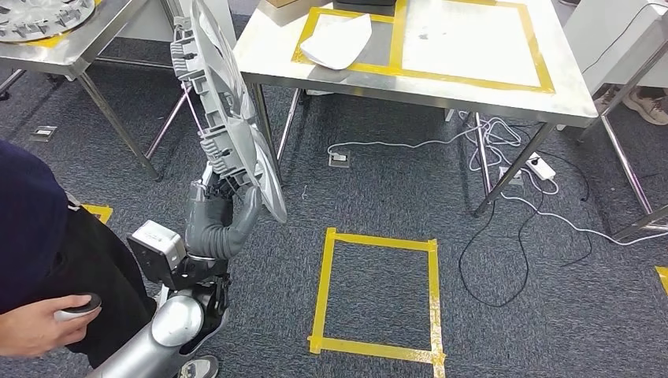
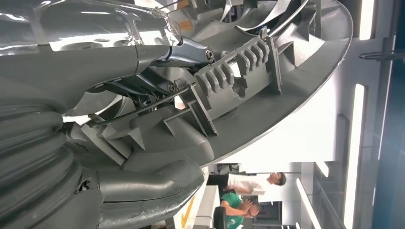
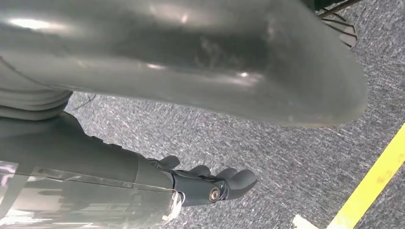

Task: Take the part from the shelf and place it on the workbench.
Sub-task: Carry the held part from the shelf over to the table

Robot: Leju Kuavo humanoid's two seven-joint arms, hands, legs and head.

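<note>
Head view, far left: a person's hand (image 1: 43, 323) rests on a round grey object. Beside it, the left hand (image 1: 220, 209) grips the lower rim of the wheel cover (image 1: 228, 110), held upright above the carpet, well short of the workbench (image 1: 410, 79). A white part (image 1: 337, 39) lies inside the bench's yellow tape. The left wrist view shows the cover's ribbed clips. The right wrist view shows the right hand (image 3: 210, 183) over carpet, fingers curled, holding nothing.
</note>
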